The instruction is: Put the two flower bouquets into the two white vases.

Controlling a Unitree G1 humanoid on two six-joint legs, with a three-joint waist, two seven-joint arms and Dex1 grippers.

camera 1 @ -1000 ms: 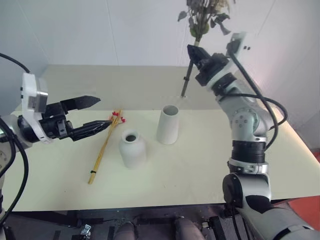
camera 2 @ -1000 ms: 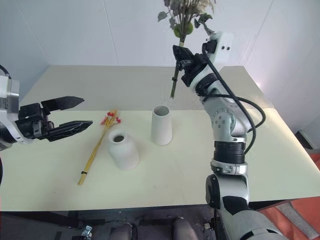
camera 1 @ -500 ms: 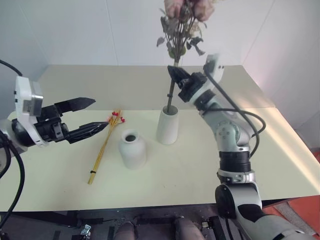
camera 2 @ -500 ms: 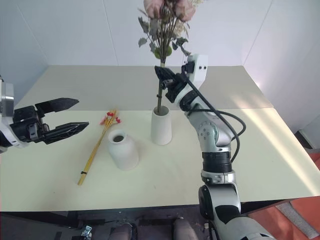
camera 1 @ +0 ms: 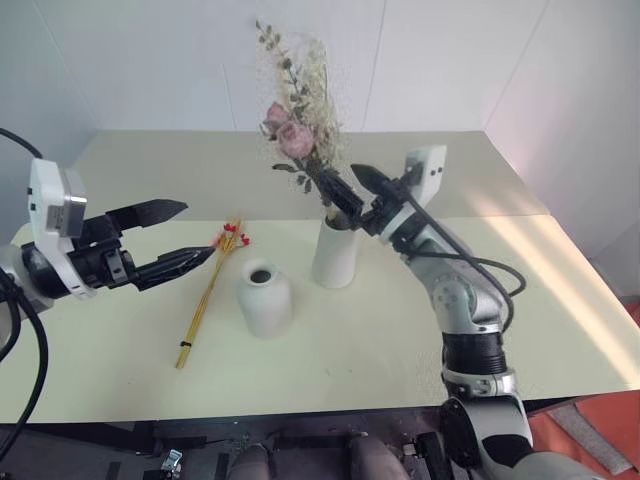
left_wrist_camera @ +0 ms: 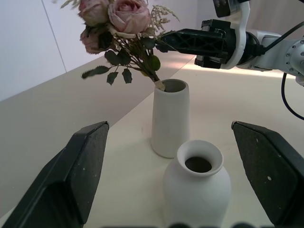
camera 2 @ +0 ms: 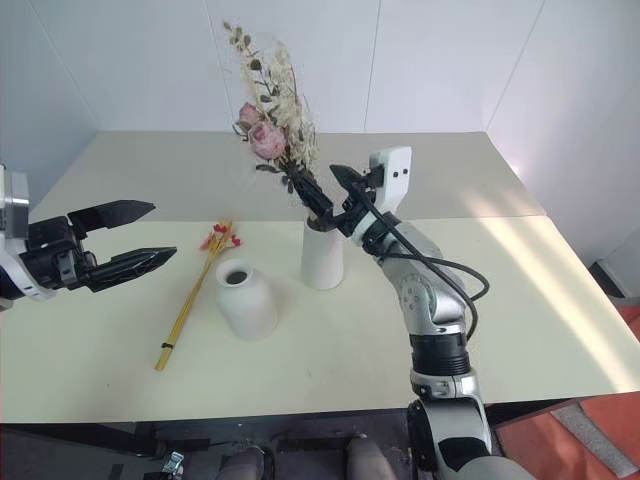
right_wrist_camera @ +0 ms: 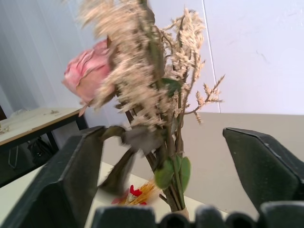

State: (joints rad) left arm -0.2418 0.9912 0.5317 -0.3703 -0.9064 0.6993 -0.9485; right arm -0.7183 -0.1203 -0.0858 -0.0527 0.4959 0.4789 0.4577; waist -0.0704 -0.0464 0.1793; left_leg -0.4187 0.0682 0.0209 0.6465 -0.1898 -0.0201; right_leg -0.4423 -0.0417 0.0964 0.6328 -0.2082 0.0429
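- The short round-shouldered vase (camera 1: pixel 265 298) was seen nearest the desk's (camera 1: pixel 400 350) front edge, upright and with nothing in it, its narrow neck left free for a bundle not yet delivered
- Just beside it, toward the desk's left edge, the slim yellow-stemmed bouquet (camera 1: pixel 211 288) lay flat, its red blooms pointed toward the far edge; it was judged the remaining half of the task
- The left gripper (camera 1: pixel 165 240) was held above the desk near those blooms with its fingers spread wide and nothing between them, apparently readied for picking up the stems
- Further back, about mid-desk, the tall cylindrical vase (camera 1: pixel 335 252) stood upright with the rose bouquet (camera 1: pixel 297 110) in its wide mouth, the stems leaning toward the left rim since nothing gripped them
- The right gripper (camera 1: pixel 345 183) was held at the bouquet's lower stems, fingers spread to either side and not pinching, which was read as a release
- A tip-over was judged possible if those fingers snagged the leaves
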